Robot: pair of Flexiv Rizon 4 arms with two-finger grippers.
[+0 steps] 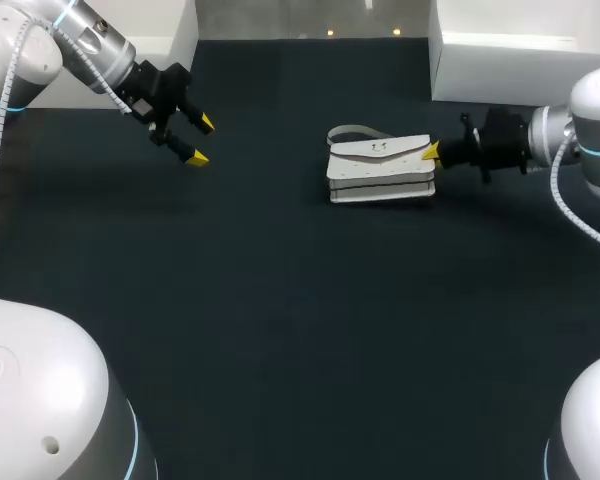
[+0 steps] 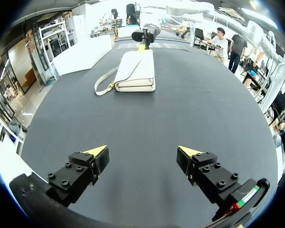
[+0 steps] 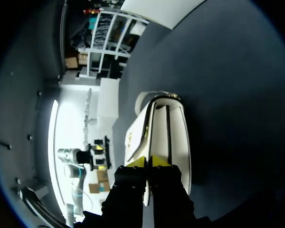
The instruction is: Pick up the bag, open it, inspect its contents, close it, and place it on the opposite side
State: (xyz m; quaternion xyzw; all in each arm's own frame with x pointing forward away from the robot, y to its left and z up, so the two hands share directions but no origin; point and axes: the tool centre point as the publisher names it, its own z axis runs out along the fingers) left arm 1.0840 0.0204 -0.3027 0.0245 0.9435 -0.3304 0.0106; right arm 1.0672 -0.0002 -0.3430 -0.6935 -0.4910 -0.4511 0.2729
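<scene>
A white handbag (image 1: 380, 170) lies on the dark table, right of the middle and toward the back, its grey strap (image 1: 352, 133) looped behind it. My right gripper (image 1: 432, 152) is at the bag's right end. In the right wrist view its yellow tips (image 3: 147, 161) are pressed together on the thin edge of the bag's flap (image 3: 146, 187). My left gripper (image 1: 200, 140) hangs open above the table at the far left, well away from the bag. From the left wrist, the bag (image 2: 135, 71) lies far ahead of the open fingers (image 2: 142, 152), with the right gripper (image 2: 143, 38) behind it.
A white box (image 1: 510, 50) stands at the back right, close behind my right arm. Another white block (image 1: 170, 30) sits at the back left. Dark table surface (image 1: 280, 300) stretches from the bag to the front edge.
</scene>
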